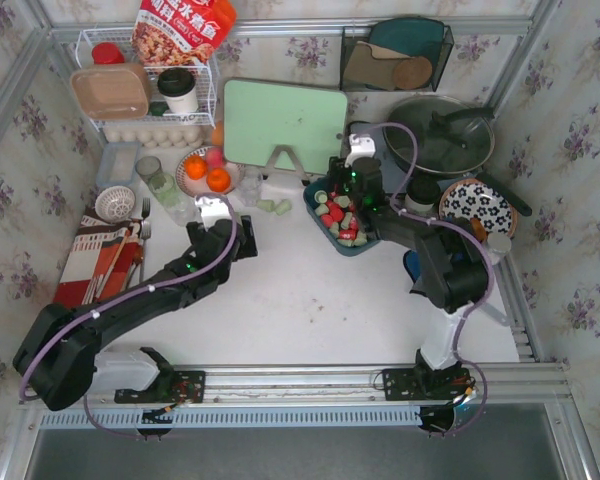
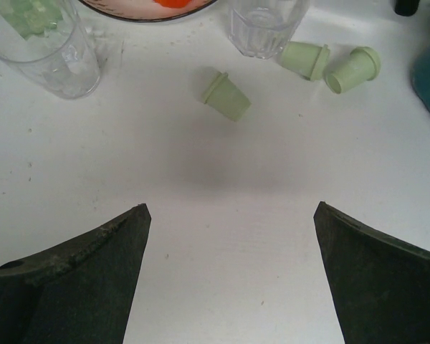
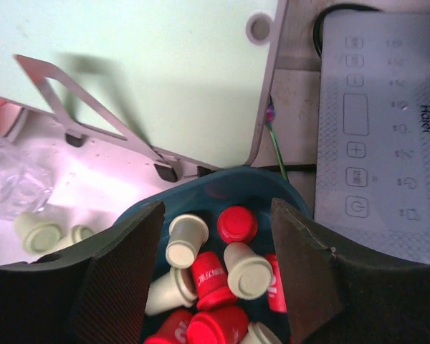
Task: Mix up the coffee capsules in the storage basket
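Over the table, top view: right claw (image 1: 346, 207) hangs low above the teal basket (image 1: 352, 250), red and pale green capsules (image 1: 336, 214) heaped beneath it. Left claw (image 1: 212, 208) sits well apart, off to its side, near a few stray green capsules (image 1: 273, 206) on the bare table. Left wrist view: left claw (image 2: 229, 236) spread wide, holding nothing. Three stray capsules lie ahead of it, one nearest (image 2: 226, 96), two further on (image 2: 306, 59) beside a clear glass (image 2: 261, 25). Right wrist view: right claw (image 3: 218, 272) stands parted, above the basket rim (image 3: 222, 179). Several capsules (image 3: 213, 276) lie loose beneath its fingers (image 3: 122, 279), none pinched as far as can be told. Colours look only partly mingled. Judgement: the stirring step is in hand. The next move likely calls for a shallow sweep through the heap, or a fresh pinch-and-drop, kept inside the walls so nothing spills. The strays may want fetching by the left claw.
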### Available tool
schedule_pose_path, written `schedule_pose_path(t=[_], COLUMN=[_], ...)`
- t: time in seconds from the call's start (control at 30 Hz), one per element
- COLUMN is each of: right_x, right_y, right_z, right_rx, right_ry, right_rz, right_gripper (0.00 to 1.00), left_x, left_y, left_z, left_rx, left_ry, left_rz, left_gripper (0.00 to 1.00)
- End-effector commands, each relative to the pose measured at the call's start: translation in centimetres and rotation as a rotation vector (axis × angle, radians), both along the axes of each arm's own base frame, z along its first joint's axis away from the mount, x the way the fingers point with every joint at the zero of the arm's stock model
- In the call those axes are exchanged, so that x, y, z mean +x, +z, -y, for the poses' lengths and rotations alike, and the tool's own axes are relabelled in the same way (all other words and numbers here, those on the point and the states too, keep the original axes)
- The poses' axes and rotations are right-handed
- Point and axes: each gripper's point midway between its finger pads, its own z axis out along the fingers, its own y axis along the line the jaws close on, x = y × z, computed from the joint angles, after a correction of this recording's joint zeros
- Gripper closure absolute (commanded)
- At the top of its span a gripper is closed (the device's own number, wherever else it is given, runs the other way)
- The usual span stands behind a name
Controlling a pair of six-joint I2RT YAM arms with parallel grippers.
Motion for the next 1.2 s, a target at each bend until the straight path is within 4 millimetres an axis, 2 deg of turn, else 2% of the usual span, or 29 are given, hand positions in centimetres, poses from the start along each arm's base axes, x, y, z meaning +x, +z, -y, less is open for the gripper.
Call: schedule_pose_path(t=[0.0,0.2,0.3,0.4,0.5,0.57,0.67,1.03,1.07,1.17], right_x=[-2.7,-8.7,-12.0,-13.8,-14.2,-14.4,-14.5,-14.8,-14.8,-14.8], right_y=[1.7,2.6,1.6,2.3,3.9,4.4,4.6,4.9,4.9,4.8], right_z=[0.1,1.0,2.4,3.4,3.4,3.3,3.3,2.9,2.9,2.7], right_rx=[-0.009,-0.002,-0.012,-0.004,0.005,0.006,0.012,0.021,0.022,0.023], right_ry=[0.057,0.11,0.106,0.093,0.104,0.116,0.121,0.143,0.146,0.154], right_rz=[-0.036,-0.094,-0.109,-0.074,-0.028,-0.016,-0.009,-0.008,-0.007,-0.011], right_gripper=[0.33,0.34,0.35,0.35,0.35,0.36,0.35,0.35,0.35,0.35], left_x=[1.5,4.0,5.0,6.1,7.6,8.8,10.0,11.6,11.8,12.3], left_y=[-0.3,-2.0,-2.7,-3.8,-4.4,-4.3,-5.4,-8.5,-8.7,-9.2], left_z=[0.3,-0.3,-0.1,0.0,0.3,0.4,0.1,-0.8,-0.8,-0.7], left_rx=[-0.041,-0.042,-0.036,-0.014,0.0,0.012,0.035,0.043,0.038,0.018], left_ry=[-0.006,0.011,0.016,0.029,0.039,0.047,0.063,0.116,0.114,0.105], left_rz=[-0.034,-0.116,-0.153,-0.183,-0.203,-0.214,-0.259,-0.351,-0.354,-0.367], left_gripper=[0.01,0.1,0.1,0.1,0.1,0.1,0.1,0.11,0.11,0.22])
